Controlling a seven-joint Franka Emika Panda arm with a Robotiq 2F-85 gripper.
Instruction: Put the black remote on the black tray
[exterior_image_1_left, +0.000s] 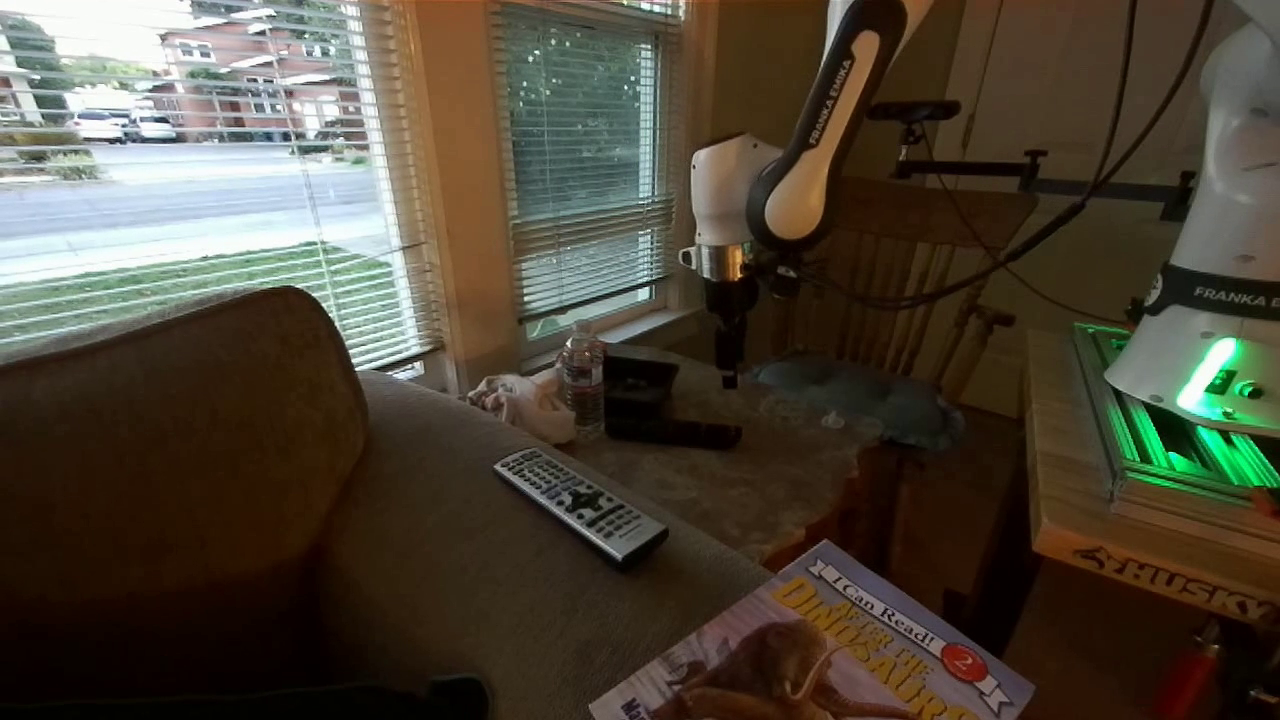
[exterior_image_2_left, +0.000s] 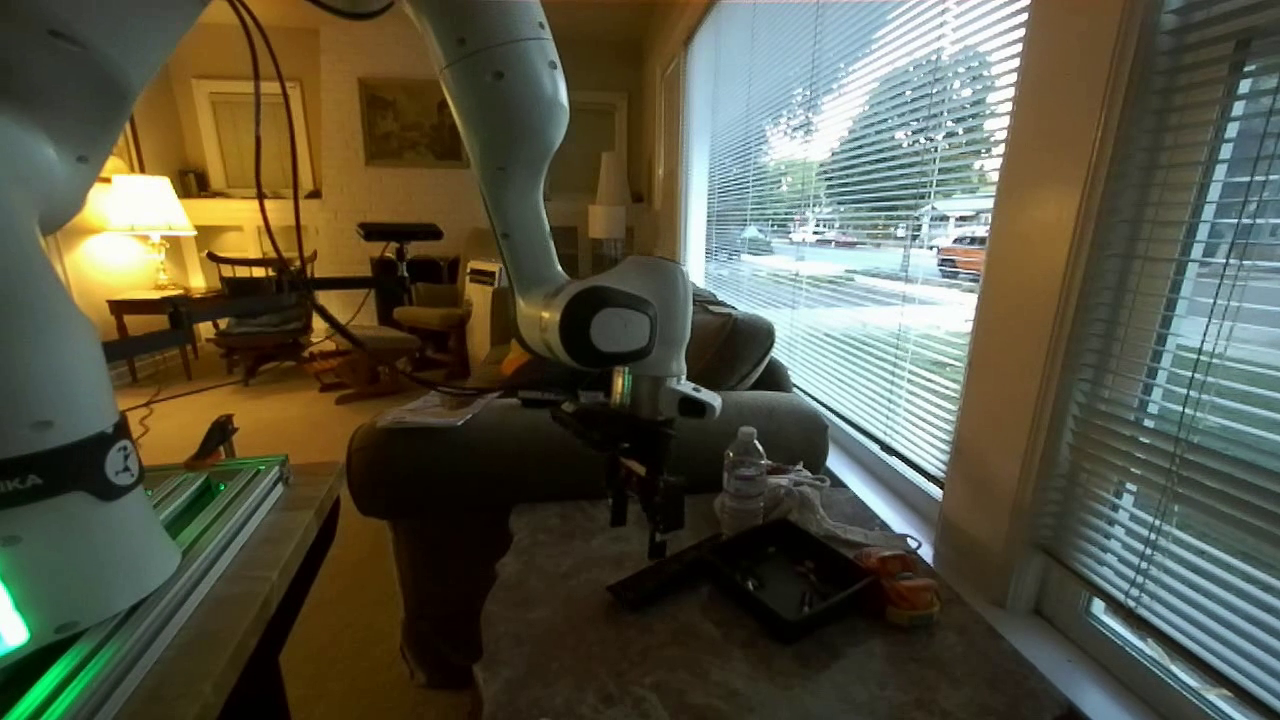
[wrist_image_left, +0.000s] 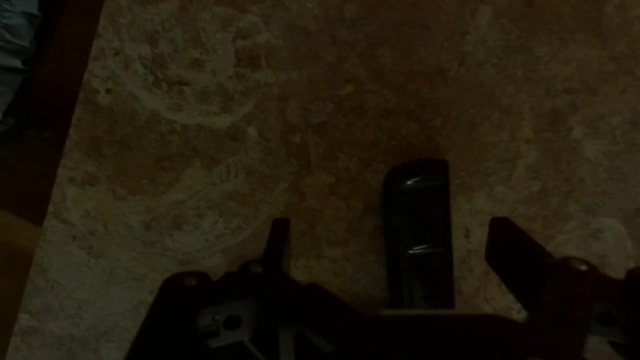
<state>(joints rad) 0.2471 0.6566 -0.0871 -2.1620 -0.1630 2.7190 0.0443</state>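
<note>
The black remote (exterior_image_1_left: 685, 433) lies flat on the stone-patterned table in front of the black tray (exterior_image_1_left: 652, 385) in an exterior view. In an exterior view the remote (exterior_image_2_left: 655, 575) sits beside the tray's near corner; I cannot tell if they touch. The tray (exterior_image_2_left: 742, 606) has low walls and a few small items inside. My gripper (exterior_image_2_left: 638, 535) is open and empty, above the remote; it also shows pointing down in an exterior view (exterior_image_1_left: 730, 382). In the wrist view the remote's end (wrist_image_left: 419, 225) lies between the spread fingers (wrist_image_left: 390, 222), nearer the right one. The tray is out of the wrist view.
A water bottle (exterior_image_2_left: 744, 475) and a white bag (exterior_image_2_left: 800, 500) stand beside the tray, with an orange package (exterior_image_2_left: 908, 590) past it. A grey remote (exterior_image_1_left: 580, 505) and a book (exterior_image_1_left: 810, 650) lie on the sofa arm. A chair (exterior_image_1_left: 860, 395) stands behind the table.
</note>
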